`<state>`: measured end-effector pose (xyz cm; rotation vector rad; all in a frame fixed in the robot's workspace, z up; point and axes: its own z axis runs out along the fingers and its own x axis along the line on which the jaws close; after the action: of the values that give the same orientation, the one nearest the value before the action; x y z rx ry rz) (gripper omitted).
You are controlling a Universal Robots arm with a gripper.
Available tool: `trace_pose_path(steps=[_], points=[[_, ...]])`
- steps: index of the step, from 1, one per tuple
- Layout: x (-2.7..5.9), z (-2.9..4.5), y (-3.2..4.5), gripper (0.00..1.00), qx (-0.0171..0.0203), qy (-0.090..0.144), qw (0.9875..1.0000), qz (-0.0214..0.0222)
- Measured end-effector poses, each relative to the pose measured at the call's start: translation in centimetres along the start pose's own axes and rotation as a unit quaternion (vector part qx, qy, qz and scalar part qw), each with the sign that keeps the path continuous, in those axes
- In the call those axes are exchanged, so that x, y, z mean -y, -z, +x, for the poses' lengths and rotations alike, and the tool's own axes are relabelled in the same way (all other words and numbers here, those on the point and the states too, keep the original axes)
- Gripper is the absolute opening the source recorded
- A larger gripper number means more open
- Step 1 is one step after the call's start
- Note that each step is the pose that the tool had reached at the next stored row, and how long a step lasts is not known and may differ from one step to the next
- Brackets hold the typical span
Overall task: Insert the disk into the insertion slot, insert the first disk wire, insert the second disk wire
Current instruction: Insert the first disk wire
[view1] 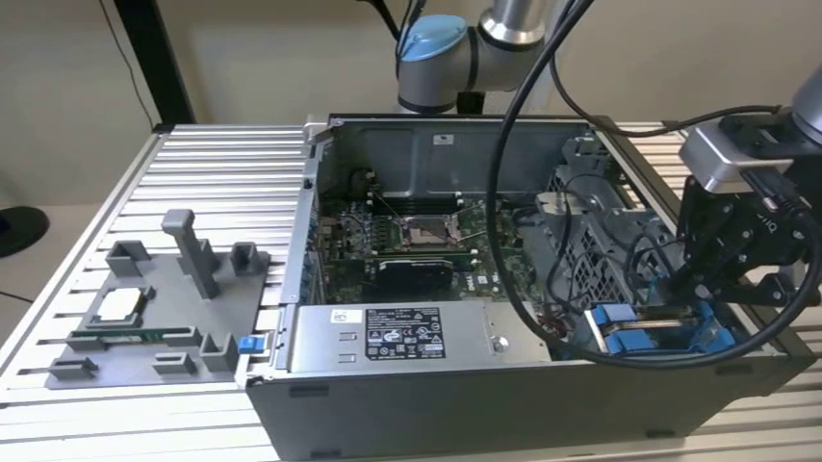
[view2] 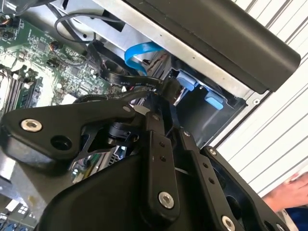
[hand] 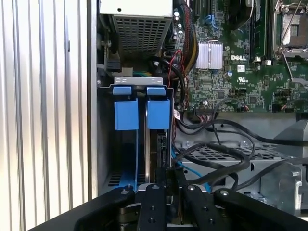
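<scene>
Claw [hand: 171,179] nearest, fingers close together, pinching end of black wire [view2: 136,83]. Just past it, disk [hand: 161,144] sits inside insertion slot [hand: 139,86], blue tabs [hand: 159,114] at far end. Farther off, green board [hand: 231,72].

Lower right of the exterior view: the gripper [view1: 700,289] hides part of the insertion slot [view1: 642,332]. The arm [view1: 803,106] runs off the right edge. In the second wrist view, a blurred hand [view2: 288,192] is cropped.
</scene>
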<state>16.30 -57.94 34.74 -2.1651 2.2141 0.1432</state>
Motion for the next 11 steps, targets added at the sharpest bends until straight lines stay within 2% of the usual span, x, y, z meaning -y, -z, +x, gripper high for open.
trace_pose_path(steps=[1,11], points=[[0.01,0.01,-0.06,0.0,-0.0016,0.0,1.0,0.0],[0.01,0.03,-0.28,0.0,-0.0017,0.0,1.0,0.0]])
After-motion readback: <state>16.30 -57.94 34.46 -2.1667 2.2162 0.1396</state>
